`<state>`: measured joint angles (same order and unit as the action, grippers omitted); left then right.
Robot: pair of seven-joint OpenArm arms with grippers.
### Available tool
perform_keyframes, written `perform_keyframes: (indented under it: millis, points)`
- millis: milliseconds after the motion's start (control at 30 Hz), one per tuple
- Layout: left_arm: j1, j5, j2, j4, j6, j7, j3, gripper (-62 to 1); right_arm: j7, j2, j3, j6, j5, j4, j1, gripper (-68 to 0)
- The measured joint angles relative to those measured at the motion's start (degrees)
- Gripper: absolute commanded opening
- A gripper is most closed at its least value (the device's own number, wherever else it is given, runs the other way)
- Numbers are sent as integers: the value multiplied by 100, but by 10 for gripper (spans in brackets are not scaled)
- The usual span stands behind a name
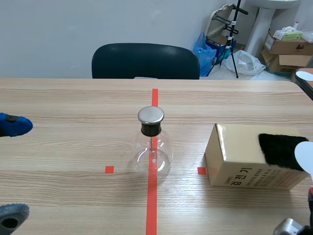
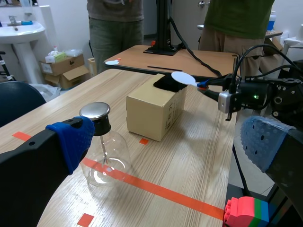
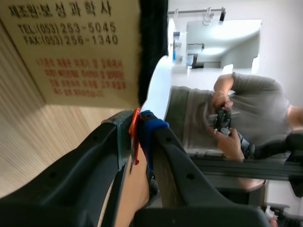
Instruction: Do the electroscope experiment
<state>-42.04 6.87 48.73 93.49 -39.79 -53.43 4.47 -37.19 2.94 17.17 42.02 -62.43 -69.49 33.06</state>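
The electroscope (image 1: 151,142), a clear glass flask with a black stopper and a round metal cap, stands on the red tape line at the table's middle; the same electroscope (image 2: 102,146) is ahead of my left gripper (image 2: 170,142). That left gripper (image 1: 13,170) is open and holds nothing. My right gripper (image 3: 137,125) is shut on the thin orange handle (image 3: 135,137) of a white disc paddle (image 3: 158,90). The disc (image 1: 304,156) hovers at the right end of a cardboard box (image 1: 244,161), beside a black fur cloth (image 1: 279,149) lying on the box top.
A dark chair (image 1: 145,61) stands behind the table's far edge. Boxes (image 1: 288,46) and bags (image 1: 208,49) lie on the floor at the back right. A second table (image 2: 180,59) with people behind it is beyond the box. A toy block (image 2: 246,213) lies below the table edge.
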Motion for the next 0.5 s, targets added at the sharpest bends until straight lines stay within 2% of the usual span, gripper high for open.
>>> perform_keyframes:
  millis: [67,100,200,233,267,333,367,400,467,500]
  points:
    - [0,-70,0,0,0,0,0,14,-828,81,39,0,-120,2,0,-666]
    - [0,-138,0,0,0,2,0,14,-774,63,2,-2,-116,2,-2,-667]
    - [0,-146,0,0,0,0,0,14,520,-59,-94,-4,66,2,-2,-667]
    - [0,-149,0,0,0,2,0,14,643,-46,-72,-9,107,2,0,-667]
    - [0,-151,0,0,0,2,0,14,339,-17,-11,-24,50,4,2,-667]
    - [0,-146,0,0,0,0,0,14,-706,79,42,-13,-144,4,2,-666]
    - [0,-149,0,0,0,2,0,14,-879,85,9,-2,-173,4,0,-666]
    - [0,-149,0,0,0,2,0,14,-682,35,-63,0,-188,4,-4,-667]
    - [2,-146,0,0,0,0,0,14,144,-72,-144,0,-184,4,-13,-666]
    - [2,-149,0,0,0,2,0,14,372,-70,-142,0,-144,7,-13,-667]
